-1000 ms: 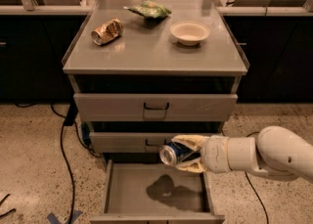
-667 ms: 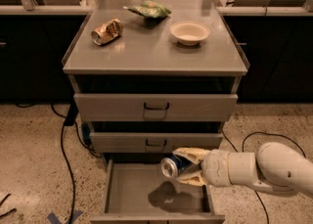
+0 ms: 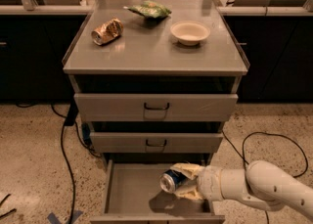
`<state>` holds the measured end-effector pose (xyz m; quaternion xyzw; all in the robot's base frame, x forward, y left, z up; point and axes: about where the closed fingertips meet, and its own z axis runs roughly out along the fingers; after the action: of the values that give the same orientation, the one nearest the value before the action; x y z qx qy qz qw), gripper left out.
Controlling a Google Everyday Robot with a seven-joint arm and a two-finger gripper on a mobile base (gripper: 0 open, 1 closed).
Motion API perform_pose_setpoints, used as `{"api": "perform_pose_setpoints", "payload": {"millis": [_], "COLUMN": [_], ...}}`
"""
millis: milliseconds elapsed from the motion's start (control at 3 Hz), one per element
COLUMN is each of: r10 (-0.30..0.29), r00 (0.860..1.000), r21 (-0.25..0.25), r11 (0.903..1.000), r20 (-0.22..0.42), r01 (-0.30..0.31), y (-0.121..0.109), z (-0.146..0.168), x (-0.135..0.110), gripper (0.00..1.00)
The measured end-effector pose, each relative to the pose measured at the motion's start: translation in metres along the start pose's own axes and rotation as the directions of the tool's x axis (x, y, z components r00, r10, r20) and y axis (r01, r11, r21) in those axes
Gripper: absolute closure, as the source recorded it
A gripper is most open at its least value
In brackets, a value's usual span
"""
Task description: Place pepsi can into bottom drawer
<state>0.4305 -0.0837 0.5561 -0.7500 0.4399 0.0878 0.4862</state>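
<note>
Now our gripper (image 3: 182,183) clamps the pepsi can (image 3: 169,182), its axis level. We hover over the bottom drawer (image 3: 128,194), below the worktop's (image 3: 146,57) front edge.

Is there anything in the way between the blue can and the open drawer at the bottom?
No, nothing visible is in the way. The gripper holds the pepsi can right above the bottom drawer, which is pulled open, and only bare grey drawer bottom shows beneath the can.
</note>
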Motion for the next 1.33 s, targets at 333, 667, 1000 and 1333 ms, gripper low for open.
{"api": "perform_pose_setpoints", "payload": {"millis": [333, 667, 1000, 1333], "r10": [0.005, 0.024, 0.024, 0.044], "r00": [1.0, 0.999, 0.999, 0.998], "r21": [-0.001, -0.012, -0.012, -0.025], "r11": [1.0, 0.9997, 0.9997, 0.9988], "r20": [0.004, 0.038, 0.039, 0.046], "r01": [-0.005, -0.024, -0.024, -0.043], "y": [0.015, 0.03, 0.03, 0.04], "z": [0.022, 0.058, 0.058, 0.067], "x": [0.021, 0.046, 0.046, 0.059], "gripper": [1.0, 1.0, 1.0, 1.0]}}
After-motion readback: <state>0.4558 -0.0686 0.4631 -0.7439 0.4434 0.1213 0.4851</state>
